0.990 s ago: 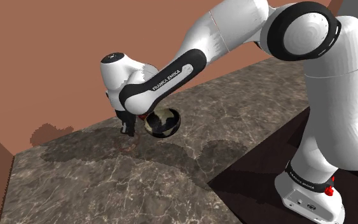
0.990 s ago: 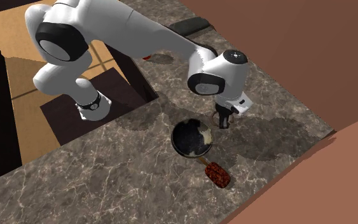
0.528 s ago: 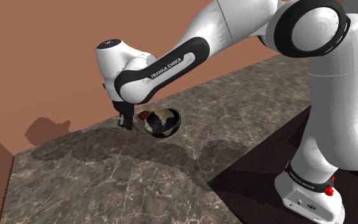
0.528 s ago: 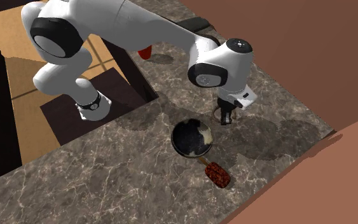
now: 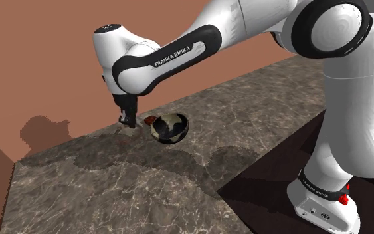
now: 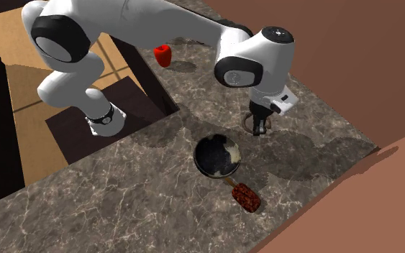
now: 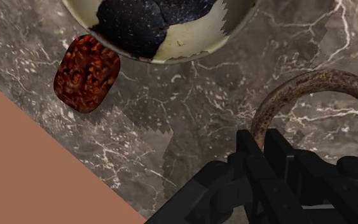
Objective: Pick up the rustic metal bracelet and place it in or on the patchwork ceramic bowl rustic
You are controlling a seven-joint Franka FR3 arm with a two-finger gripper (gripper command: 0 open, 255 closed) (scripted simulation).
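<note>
White arm point(image 5: 179, 53) points straight down, fingers point(image 7: 260, 175) clasping the rusty bracelet point(image 7: 323, 77).

Shoulder: low, beside stand point(image 5: 262, 189); second: high, seemingly opposite; wrist: close; all share bowl point(image 5: 170, 127).

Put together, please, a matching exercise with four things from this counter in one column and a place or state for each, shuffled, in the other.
Things:
1. bracelet
2. bowl
3. mottled red-brown block
4. bright red thing

Places or states:
A. lies between the bowl and the wall
B. clasped in the gripper
C. far from the others, near the edge of the counter
D. black and cream patches, nothing inside

Pairs: 1-B, 2-D, 3-A, 4-C.
</note>
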